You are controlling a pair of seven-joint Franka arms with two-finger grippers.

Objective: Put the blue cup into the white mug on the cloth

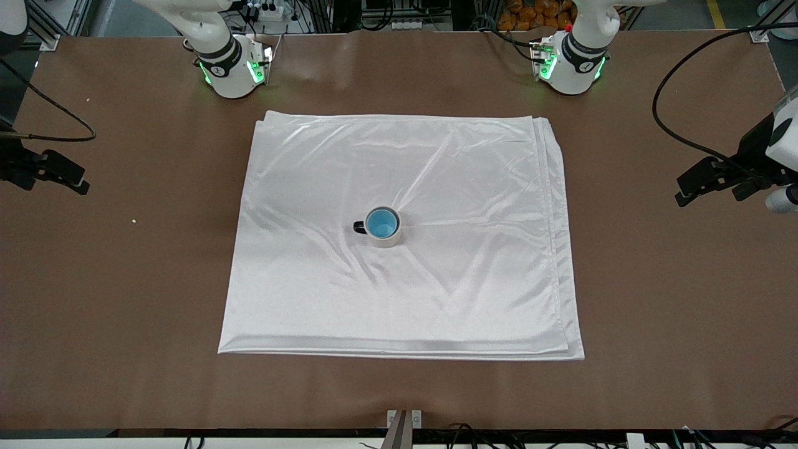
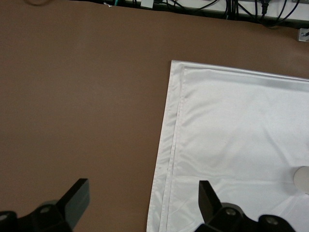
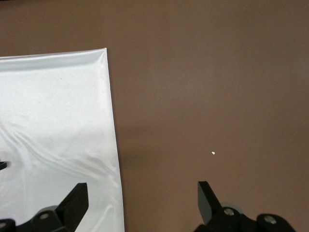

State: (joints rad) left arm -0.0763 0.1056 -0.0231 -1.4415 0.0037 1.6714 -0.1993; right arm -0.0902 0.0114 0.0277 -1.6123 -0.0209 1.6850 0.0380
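The blue cup sits upright inside the white mug, whose black handle points toward the right arm's end of the table. The mug stands in the middle of the white cloth. My left gripper is open and empty, over the bare table off the cloth's edge at the left arm's end; its wrist view shows the cloth's edge and a sliver of the mug. My right gripper is open and empty, over the table at the right arm's end; its wrist view shows the cloth's corner.
The brown table surrounds the cloth on all sides. A small white crumb lies on the table toward the right arm's end and also shows in the right wrist view. A black cable hangs over the table near the left gripper.
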